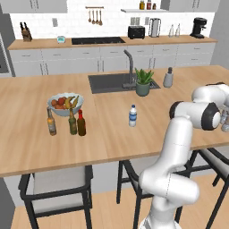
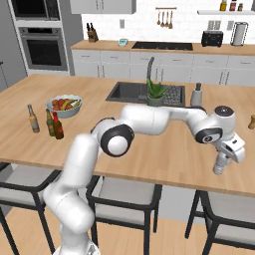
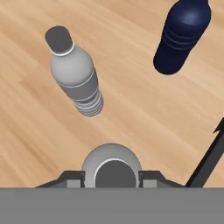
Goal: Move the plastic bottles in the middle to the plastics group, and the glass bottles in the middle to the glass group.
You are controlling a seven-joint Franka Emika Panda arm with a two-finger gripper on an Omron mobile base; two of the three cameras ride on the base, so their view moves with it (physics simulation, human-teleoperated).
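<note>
I had the gripper (image 3: 112,177) clamped on the plain grey plastic bottle (image 3: 112,168), hanging beside the plastics group bottle (image 3: 76,76) on the counter (image 3: 131,113); I judged the next move was lowering and releasing it upright there.

No lettering, brand, number or sign is legible anywhere; the bottle labels are blurred.

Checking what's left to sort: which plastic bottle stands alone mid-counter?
The blue-labelled bottle, alone in front of the sink; the plain grey bottle sits in the claw, beside another grey bottle.
</note>
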